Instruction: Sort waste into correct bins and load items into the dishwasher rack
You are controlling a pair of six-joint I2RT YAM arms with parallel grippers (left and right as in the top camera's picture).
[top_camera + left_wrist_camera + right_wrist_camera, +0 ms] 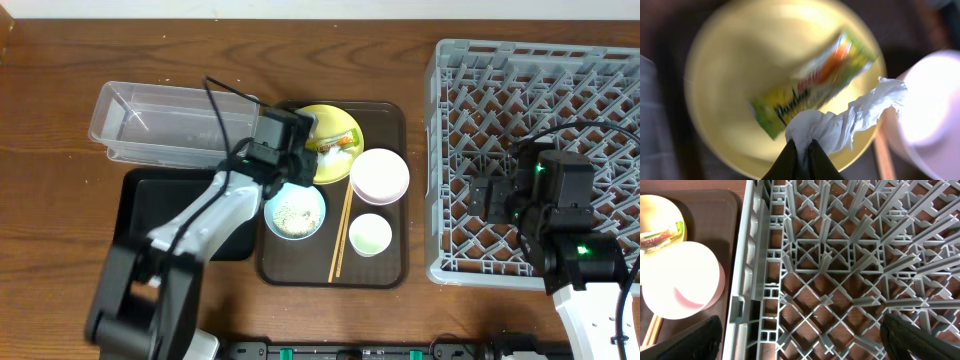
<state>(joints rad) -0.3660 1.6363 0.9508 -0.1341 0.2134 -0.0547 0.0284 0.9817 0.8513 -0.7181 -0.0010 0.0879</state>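
The waste-sorting step is in hand. The left claw (800, 156) is pressed together on one end of the white tissue (845, 120), over the yellow plate (730, 75), where the snack wrapper (810, 87) lies (blurred here). Next, I judge, the tissue must be lifted clear and carried toward nine o'clock, to the clear tub (150, 120) or the black tray (140, 190). The right claw (805, 335) hangs spread and empty over the rack (840, 255).
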